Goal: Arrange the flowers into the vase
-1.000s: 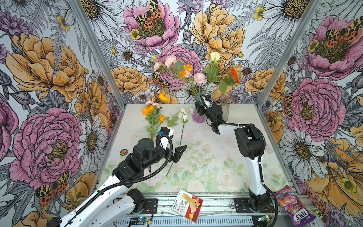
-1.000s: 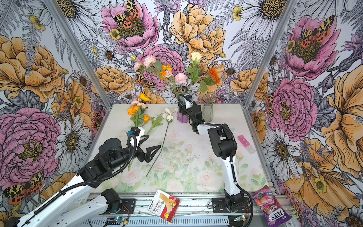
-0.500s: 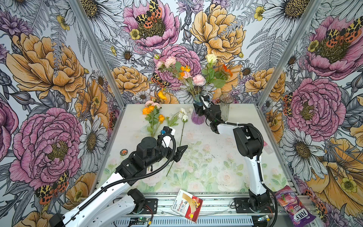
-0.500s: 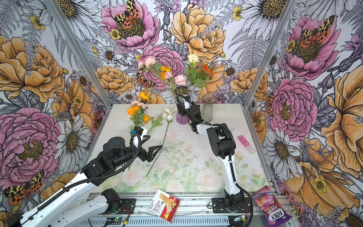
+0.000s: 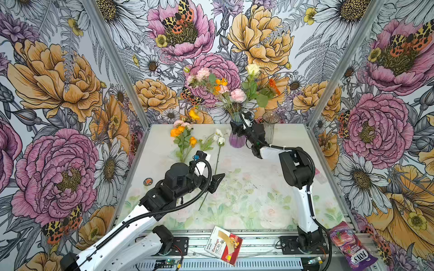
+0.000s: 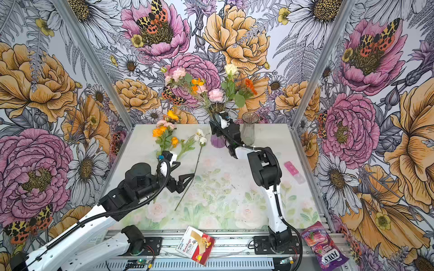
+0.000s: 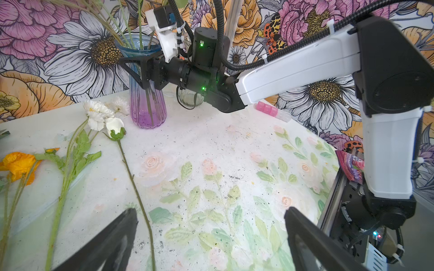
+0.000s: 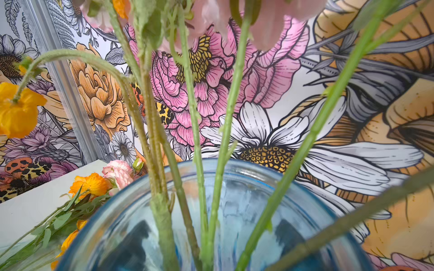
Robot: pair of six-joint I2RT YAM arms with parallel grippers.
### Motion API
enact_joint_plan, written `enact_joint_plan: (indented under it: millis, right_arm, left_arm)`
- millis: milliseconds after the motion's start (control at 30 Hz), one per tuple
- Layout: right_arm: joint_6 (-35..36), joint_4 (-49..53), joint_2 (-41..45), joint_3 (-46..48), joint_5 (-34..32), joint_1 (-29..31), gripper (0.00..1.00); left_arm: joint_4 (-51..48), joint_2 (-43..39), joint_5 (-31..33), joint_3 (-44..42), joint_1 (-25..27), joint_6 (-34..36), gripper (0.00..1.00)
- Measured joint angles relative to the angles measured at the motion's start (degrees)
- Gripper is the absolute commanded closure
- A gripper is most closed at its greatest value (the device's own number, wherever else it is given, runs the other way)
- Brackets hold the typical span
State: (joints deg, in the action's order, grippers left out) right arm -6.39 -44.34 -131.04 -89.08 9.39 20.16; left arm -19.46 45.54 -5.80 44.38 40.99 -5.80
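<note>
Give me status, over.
Left tool open above white flower. Right tool at vase, grip unclear. Several flowers in vase, others on table. Nothing blocking.

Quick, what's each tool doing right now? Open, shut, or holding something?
Left tool: open, holding nothing.
Right tool: astride the vase neck; grip cannot be told.

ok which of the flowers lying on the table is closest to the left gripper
The white bud on the long bare stem, which passes right by the left gripper. The leafy white sprig and orange bunch lie farther off.
</note>
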Motion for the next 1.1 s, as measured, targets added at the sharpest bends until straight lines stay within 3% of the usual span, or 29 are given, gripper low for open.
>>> enact_joint_plan:
  millis: [500,1100]
  right_arm:
    - [-0.02,-1.46,0.0,0.0,0.11,0.0,0.01]
    - [0.85,-2.03,3.02,6.01,-0.15,0.0,0.0]
  left_arm:
    - [0.22,0.98,0.0,0.42,0.0,0.02,0.01]
    - [0.85,2.58,-1.11,1.7,-0.04,0.26,0.01]
